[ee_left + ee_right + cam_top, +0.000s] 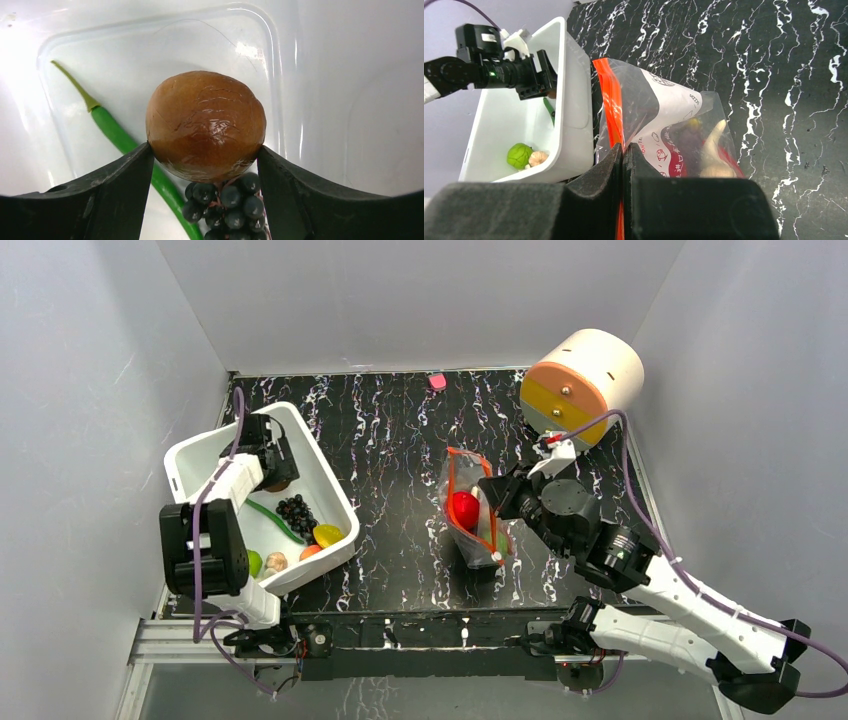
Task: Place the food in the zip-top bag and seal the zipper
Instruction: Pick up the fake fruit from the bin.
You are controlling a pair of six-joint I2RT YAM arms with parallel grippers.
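Note:
My left gripper (204, 149) is inside the white tub (200, 445) and is shut on a brown round food (206, 120), one finger on each side. Black grapes (230, 205) and a green chili (115, 132) lie under it. The clear zip-top bag (470, 525) hangs over mid-table with its mouth open and a red apple (463, 510) inside. My right gripper (623, 150) is shut on the bag's orange-red zipper strip (611, 100). A purple eggplant (689, 142) and a pale piece (714, 150) show through the bag.
The tub also holds a green round fruit (253, 562), a garlic (275, 561), and yellow (327, 534) and orange (310, 551) pieces. A white and orange cylinder (585, 380) stands at back right. A small pink thing (437, 381) lies at the back edge.

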